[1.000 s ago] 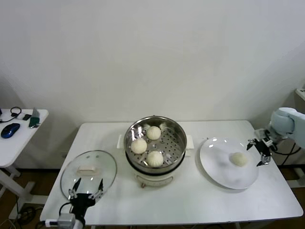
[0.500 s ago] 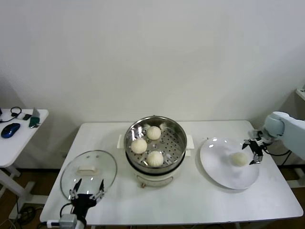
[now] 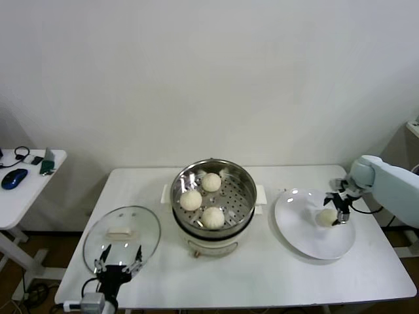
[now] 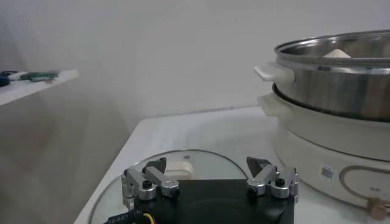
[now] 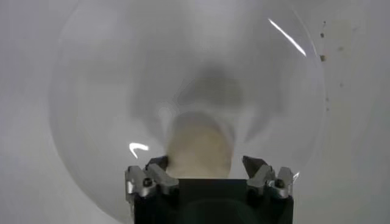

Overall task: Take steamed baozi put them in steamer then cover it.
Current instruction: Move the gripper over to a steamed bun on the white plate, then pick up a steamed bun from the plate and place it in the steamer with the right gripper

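Observation:
The steel steamer (image 3: 236,195) stands mid-table on its white base, with three baozi (image 3: 211,182) inside on the perforated tray. One more baozi (image 3: 325,216) lies on the white plate (image 3: 304,239) at the right. My right gripper (image 3: 338,213) reaches down around it. In the right wrist view this baozi (image 5: 200,152) sits between the fingers of the right gripper (image 5: 206,163), which stand open with a gap on one side. The glass cover (image 3: 122,237) lies flat at the front left. My left gripper (image 3: 118,259) hovers open over its near edge.
A small side table (image 3: 26,193) with a mouse and small gadgets stands off to the left. In the left wrist view the steamer (image 4: 341,91) rises to one side of the cover (image 4: 177,167). Bare tabletop lies in front of the steamer.
My right gripper has moved left over the plate, from beside the baozi to around it. The left arm and the cover have not moved.

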